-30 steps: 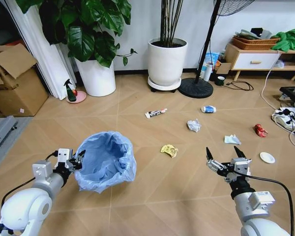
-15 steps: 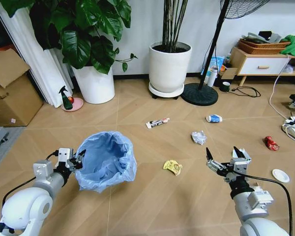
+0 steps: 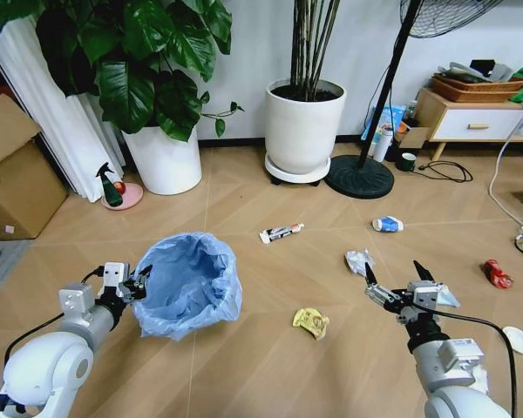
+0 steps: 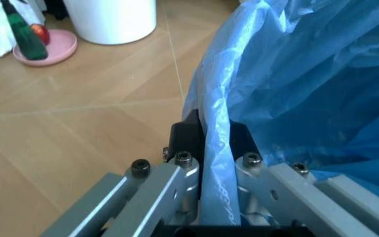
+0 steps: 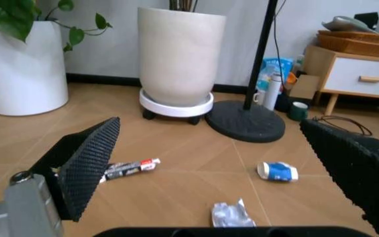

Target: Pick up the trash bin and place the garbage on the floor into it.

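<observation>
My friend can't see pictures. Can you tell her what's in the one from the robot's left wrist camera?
The robot's left gripper is shut on the rim of the small round trash bin lined with a crinkly light-blue plastic bag, over the tan wood-look floor. Farther off stand a big white plant pot and a green spray bottle on a pink dish.

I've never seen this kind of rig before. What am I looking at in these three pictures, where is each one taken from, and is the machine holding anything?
It is a wheeled robot with two arms. The wide picture comes from its head, looking down at the floor. The other two come from cameras on its wrists. The left gripper has its jaws shut on the rim of the trash bin, which is lined with a blue bag; the left wrist view shows that pinch close up. The right gripper hangs open and empty above the floor. Scattered litter lies there: a yellow scrap, a crumpled paper wad, a tube wrapper, a blue-white can and a red wrapper.
</observation>
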Available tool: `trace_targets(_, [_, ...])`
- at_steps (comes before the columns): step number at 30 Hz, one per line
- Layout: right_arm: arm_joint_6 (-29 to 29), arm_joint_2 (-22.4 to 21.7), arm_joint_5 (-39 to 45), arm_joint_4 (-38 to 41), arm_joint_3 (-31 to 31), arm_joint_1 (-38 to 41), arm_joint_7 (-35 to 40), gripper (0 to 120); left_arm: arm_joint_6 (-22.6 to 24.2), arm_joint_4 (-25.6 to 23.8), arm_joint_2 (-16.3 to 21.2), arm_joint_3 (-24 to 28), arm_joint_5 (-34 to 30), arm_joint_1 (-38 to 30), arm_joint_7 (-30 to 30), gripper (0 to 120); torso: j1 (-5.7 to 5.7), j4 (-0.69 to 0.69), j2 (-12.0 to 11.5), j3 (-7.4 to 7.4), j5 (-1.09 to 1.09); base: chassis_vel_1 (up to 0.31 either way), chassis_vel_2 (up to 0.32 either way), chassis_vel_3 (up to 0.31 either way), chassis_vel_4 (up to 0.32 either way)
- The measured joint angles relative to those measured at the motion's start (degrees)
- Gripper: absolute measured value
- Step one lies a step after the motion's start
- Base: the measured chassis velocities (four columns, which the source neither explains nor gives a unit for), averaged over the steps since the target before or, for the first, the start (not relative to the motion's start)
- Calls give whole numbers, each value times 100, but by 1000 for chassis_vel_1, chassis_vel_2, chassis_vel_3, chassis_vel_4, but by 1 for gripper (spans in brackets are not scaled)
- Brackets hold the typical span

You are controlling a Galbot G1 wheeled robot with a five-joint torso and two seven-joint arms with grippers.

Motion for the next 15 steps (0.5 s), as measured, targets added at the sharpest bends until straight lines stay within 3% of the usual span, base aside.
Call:
trace_targets(8, [-51, -194, 40, -80, -2, -9, -126, 100, -8, 3, -4, 0, 9, -2, 11, 1, 1, 1, 0, 1, 0, -173, 165, 162, -173])
trace_targets(15, [-146, -896, 551, -488, 9, 152, -376, 100, -13, 0, -8, -8, 12, 24, 16, 1, 0, 1, 0, 0, 2, -28, 29, 20, -28])
